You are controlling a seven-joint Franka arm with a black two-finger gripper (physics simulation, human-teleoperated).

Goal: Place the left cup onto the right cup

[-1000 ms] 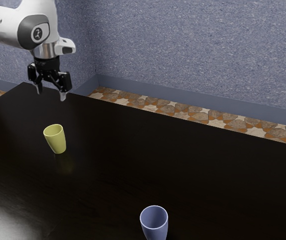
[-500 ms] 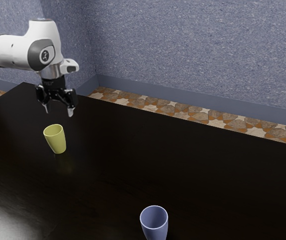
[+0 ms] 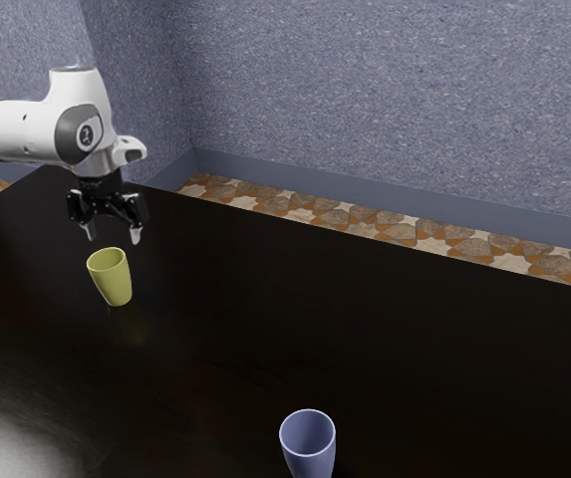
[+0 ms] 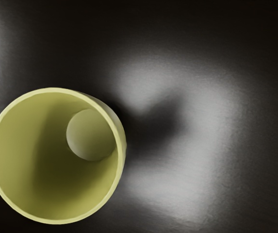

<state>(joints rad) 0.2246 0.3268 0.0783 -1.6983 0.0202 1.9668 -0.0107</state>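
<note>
- Spreading under everything, one glossy black table (image 3: 385,329) reflects soft glare. The exterior view alone takes in a speckled grey-blue wall (image 3: 385,90) and a strip of patterned tile floor (image 3: 385,224) on the far side.
- One white arm (image 3: 36,134) enters from the exterior view's left.
- Its black gripper (image 3: 113,237) hangs just above the left cup (image 3: 110,276), fingers spread and grasping nothing.
- Two smooth, tapered cups stand upright and well apart: the yellow-green left cup far left, the lavender-blue right cup (image 3: 308,445) near, toward the right.
- The wrist view looks straight down the left cup's (image 4: 56,155) round mouth to its flat bottom.
</note>
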